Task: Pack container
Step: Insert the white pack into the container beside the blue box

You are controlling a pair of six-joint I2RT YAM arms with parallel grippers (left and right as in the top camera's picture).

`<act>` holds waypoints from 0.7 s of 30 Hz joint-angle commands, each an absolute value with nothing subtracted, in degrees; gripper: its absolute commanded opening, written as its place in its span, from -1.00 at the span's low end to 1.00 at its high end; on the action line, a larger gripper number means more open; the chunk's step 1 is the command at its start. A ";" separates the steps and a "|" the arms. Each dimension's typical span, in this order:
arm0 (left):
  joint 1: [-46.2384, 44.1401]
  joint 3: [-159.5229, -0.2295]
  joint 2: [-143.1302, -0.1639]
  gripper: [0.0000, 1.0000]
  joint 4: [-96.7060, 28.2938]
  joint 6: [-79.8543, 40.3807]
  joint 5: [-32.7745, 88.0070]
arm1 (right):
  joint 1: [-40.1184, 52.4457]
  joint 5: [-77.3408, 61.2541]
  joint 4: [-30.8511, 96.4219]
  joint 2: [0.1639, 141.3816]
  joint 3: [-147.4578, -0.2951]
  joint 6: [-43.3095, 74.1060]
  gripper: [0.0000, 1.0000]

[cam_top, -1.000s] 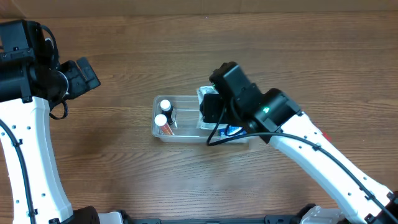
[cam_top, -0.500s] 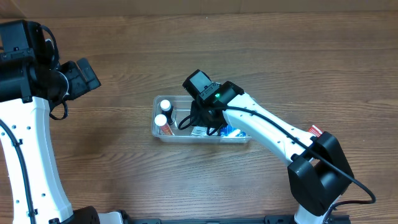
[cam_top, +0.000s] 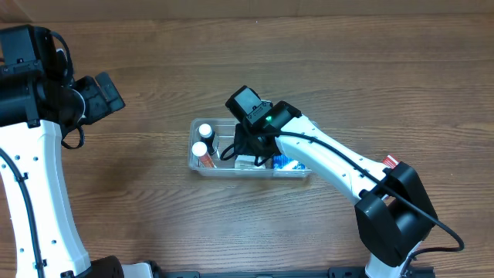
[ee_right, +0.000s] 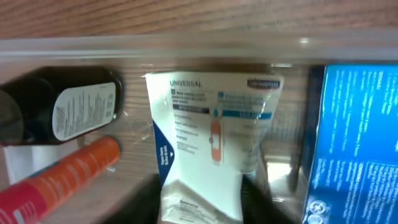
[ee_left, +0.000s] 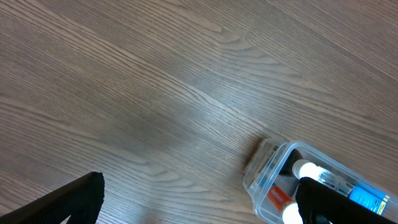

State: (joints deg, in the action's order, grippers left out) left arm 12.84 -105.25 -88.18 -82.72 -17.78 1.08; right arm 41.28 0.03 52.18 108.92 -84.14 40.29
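Down inside the container (cam_top: 224,173), my right gripper (ee_right: 199,194) pinches the packet (ee_right: 211,124), apparently to seat it between bottle (ee_right: 78,109) and box (ee_right: 354,143). Left gripper (ee_left: 202,198) hangs spread, far left.

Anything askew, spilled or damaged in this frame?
Nothing spilled. Only the white packet looks crumpled at its lower end, where the right gripper pinches it inside the container, between the dark bottle and the blue box.

Right tool (ee_right: 199,202) pinched — left tool (ee_left: 198,205) spread
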 commanded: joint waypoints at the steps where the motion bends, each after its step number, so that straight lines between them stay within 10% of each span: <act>1: 12.95 -104.99 -88.01 1.00 -82.72 -16.64 1.06 | 41.08 0.62 51.64 108.99 -85.27 38.96 -0.93; 21: 12.95 -104.99 -88.01 1.00 -83.88 -16.64 1.06 | 41.08 6.04 51.42 119.26 -81.69 37.67 -0.92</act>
